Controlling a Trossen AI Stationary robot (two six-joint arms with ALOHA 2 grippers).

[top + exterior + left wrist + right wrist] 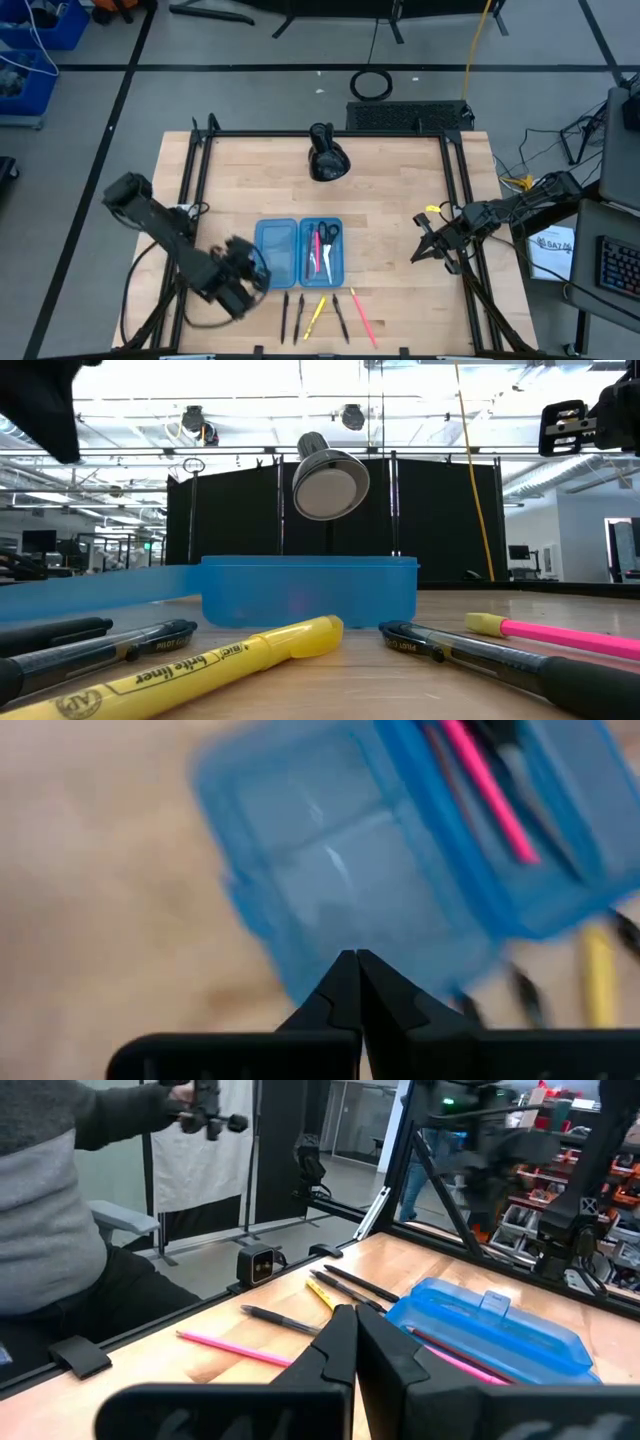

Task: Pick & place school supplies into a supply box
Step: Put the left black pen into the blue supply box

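High view: my left gripper, fingers together and empty, hovers beside the supply box, which holds scissors. Right gripper, also pinched together, waits well apart. Low view: yellow highlighter lies loose, so I'd open and fetch next.

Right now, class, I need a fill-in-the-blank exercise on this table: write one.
1. The box lies ____, its two halves flat.
2. The scissors lie ____ the box.
3. The highlighter on the table is ____.
4. Both the left gripper and the right gripper are ____.

Missing words: open; inside; yellow; shut
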